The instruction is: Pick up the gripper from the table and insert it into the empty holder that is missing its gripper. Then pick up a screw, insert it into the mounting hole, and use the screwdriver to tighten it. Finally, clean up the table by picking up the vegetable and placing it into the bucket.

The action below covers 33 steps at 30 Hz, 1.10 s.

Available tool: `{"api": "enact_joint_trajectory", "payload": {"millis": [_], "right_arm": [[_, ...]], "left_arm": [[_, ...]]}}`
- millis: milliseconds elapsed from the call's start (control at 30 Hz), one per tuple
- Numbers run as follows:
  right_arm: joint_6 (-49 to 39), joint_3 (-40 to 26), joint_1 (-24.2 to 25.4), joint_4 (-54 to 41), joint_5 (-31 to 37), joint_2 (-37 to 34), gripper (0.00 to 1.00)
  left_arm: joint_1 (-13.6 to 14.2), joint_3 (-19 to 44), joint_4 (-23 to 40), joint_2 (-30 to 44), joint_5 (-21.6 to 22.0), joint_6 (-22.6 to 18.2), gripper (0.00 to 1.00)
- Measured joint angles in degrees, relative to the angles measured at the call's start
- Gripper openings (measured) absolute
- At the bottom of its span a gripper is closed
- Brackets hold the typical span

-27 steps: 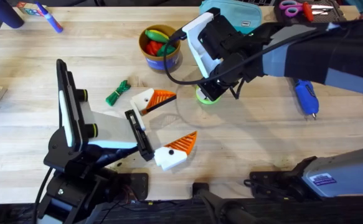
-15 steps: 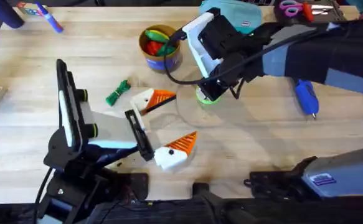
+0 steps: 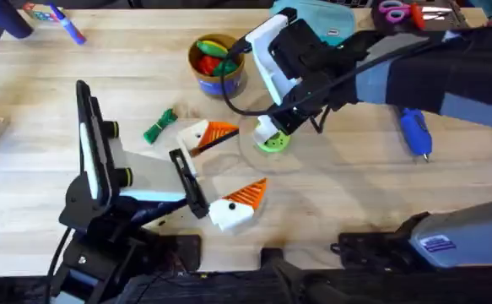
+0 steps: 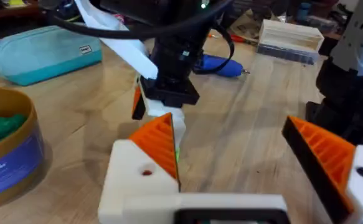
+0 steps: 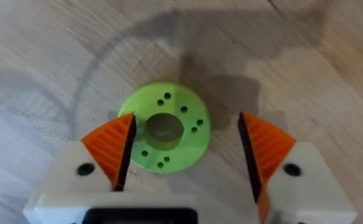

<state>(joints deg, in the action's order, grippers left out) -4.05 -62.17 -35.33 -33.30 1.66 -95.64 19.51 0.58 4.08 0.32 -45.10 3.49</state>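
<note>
A: Clearance around the right gripper (image 3: 273, 133)?
B: Fingers spread, lime-green ring (image 3: 273, 143) directly beneath. Bucket (image 3: 218, 64) obstructs at ten o'clock.
A: Open paths?
B: Bare table (image 3: 347, 181) at five o'clock; screwdriver (image 3: 415, 132) lies at three o'clock.

Setting: a robotics lab or workshop bench.
Surface: a pale wooden table (image 3: 347, 177) with two robot arms mounted at its near edge.
Clutter: scissors (image 3: 395, 11), markers (image 3: 65, 23), a teal pouch (image 3: 334, 21), toy produce.
</note>
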Motion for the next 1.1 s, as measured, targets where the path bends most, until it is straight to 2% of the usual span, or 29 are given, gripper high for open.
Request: {"api": "enact_joint_trajectory", "payload": {"millis": [267,433,667,767,867,1100], "right_arm": [[-0.01,0.00,1.95,1.14,-0.09,0.00,0.905],[0.01,0.00,4.26,0.15,-3.31,0.50,0.902],[-1.07,-0.02,3.77,-3.46,-6.89,7.36,0.915],[-2.20,-0.02,2.48,-4.99,-8.53,8.12,0.914],[-2.80,-0.02,1.04,-5.28,-9.34,6.85,0.883],[-3.55,-0.02,-1.51,-5.33,-9.92,3.05,0.732]], "left_arm": [[0.00,0.00,0.00,-0.01,0.07,0.00,0.992],[0.00,0.00,0.00,-0.02,0.07,-0.02,0.992],[0.00,0.00,0.00,0.00,0.09,0.00,0.992],[0.00,0.00,0.00,0.00,0.11,-0.02,0.992],[0.00,0.00,0.00,0.00,0.11,0.00,0.992],[0.00,0.00,0.00,0.00,0.22,0.00,0.992]]}}
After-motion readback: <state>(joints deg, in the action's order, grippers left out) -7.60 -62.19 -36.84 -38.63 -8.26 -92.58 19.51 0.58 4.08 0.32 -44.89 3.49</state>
